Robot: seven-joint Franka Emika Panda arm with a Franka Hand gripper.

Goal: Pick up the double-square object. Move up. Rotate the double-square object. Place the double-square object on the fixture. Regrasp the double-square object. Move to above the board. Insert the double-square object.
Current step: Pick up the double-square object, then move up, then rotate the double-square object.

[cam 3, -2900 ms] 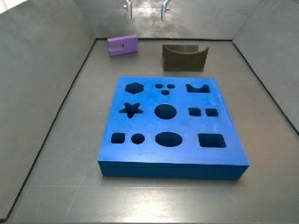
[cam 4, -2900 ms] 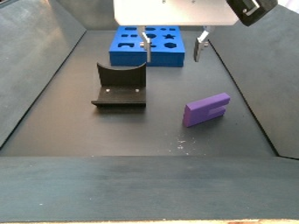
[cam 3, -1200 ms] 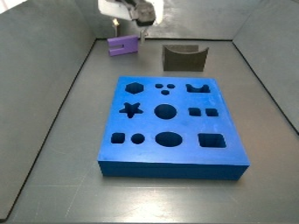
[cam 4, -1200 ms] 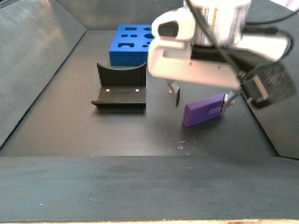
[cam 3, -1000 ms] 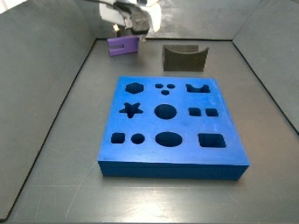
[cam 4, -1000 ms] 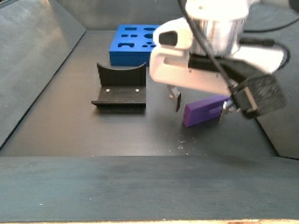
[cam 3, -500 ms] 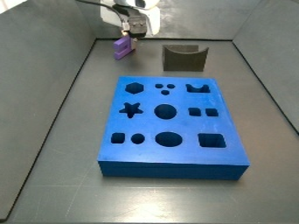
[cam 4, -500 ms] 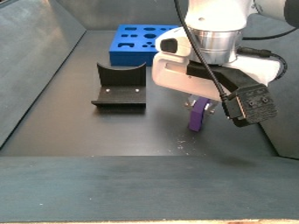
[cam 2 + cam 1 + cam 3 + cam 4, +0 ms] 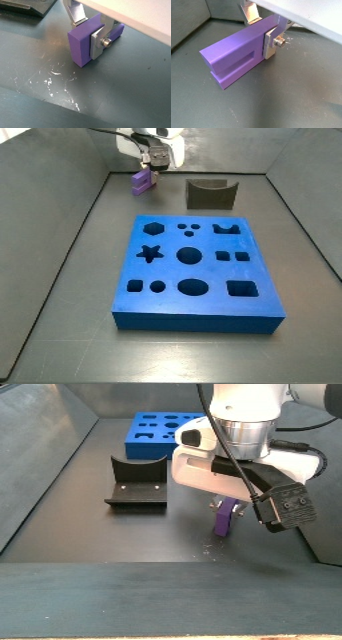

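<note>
Both wrist views showed our pincer (image 9: 91,31) pinching the double-square object (image 9: 85,42). It had swivelled since before, so lifting came next.

The purple double-square object (image 9: 85,42) is seen on its edge, squeezed between the two silver fingers (image 9: 100,42) of the claw (image 9: 89,31). One finger is pressed on each flat side. The lower edge of the block is seen down at the grey floor (image 9: 127,80). White scratches (image 9: 59,82) are seen on the floor just beside the block. A dark thing (image 9: 30,7) is seen at a corner, cut off by the edge.
</note>
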